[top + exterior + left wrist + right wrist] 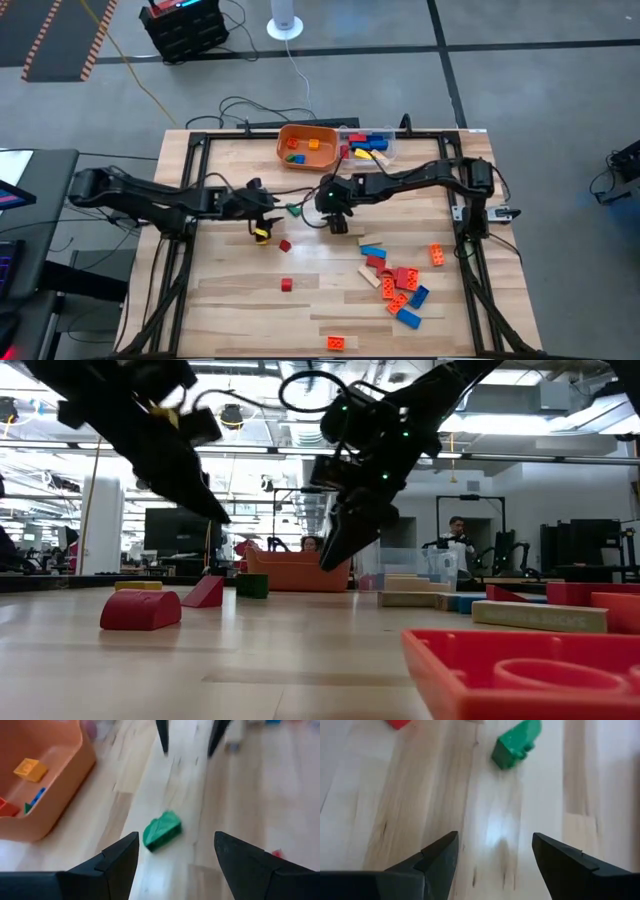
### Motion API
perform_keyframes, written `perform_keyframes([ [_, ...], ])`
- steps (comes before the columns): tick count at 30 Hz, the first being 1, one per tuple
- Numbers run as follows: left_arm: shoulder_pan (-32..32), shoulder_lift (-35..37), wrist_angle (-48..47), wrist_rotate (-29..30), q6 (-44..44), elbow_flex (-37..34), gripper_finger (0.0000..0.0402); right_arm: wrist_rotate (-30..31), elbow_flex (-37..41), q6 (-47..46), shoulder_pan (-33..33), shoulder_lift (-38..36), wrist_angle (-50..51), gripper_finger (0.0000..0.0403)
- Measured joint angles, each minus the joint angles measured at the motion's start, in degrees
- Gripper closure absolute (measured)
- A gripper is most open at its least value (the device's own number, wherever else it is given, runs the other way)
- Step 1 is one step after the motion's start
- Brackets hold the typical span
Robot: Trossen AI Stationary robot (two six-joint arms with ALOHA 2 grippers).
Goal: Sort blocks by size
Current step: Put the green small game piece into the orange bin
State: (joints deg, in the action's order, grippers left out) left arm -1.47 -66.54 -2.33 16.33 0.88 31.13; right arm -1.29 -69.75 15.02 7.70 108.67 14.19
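Blocks are scattered across the wooden table [240, 290], and both arms meet near its middle. Farthest left, the left gripper [268, 207] reaches in from that side, its fingers [120, 860] spread apart with nothing between them; a yellow block [261, 234] lies on the table just below it in the high view. Next comes a small green block [294, 210], lying on the bare wood between the two grippers and touched by neither; both wrist views look down on it past parted fingers. Two small red blocks [285, 245] lie apart on the table nearer the front edge. The right gripper [338, 222] hangs just right of the green block, its fingers [440, 857] also released and empty. Behind the grippers, at the table's far edge, sits an orange bowl [283, 150] with a few small blocks in it, and to its right a clear container [388, 152] holding blue, yellow and red ones. Farther right and toward the front, a loose cluster of red, orange, blue and tan blocks [398, 285] rests on the table, with one orange block [337, 343] alone near the front edge.
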Motion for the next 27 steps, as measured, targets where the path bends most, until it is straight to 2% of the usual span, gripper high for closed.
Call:
perform_keyframes([
  [2,-1.00,-2.67,0.37,-0.49,-3.62,0.84,0.0148,0.50,2.32,-0.79,0.33,-2.15,-0.63,0.0117],
  [7,-4.88,-8.25,0.60,-7.30,-12.86,3.75,0.0148,4.04,9.47,-2.21,-0.59,-7.97,-5.25,0.0117],
  [16,-10.83,-19.50,-3.97,-15.83,-22.65,12.79,0.0148,11.10,19.20,-8.80,-4.37,-15.03,-10.94,0.0117],
  [21,-12.09,-23.92,-9.53,-17.89,-27.51,16.82,0.0148,13.88,23.04,-11.94,-6.73,-17.72,-13.00,0.0117],
  [27,-12.94,-27.96,-10.39,-18.60,-30.58,17.88,0.0153,16.55,26.04,-14.38,-8.97,-19.29,-17.70,0.0117],
])
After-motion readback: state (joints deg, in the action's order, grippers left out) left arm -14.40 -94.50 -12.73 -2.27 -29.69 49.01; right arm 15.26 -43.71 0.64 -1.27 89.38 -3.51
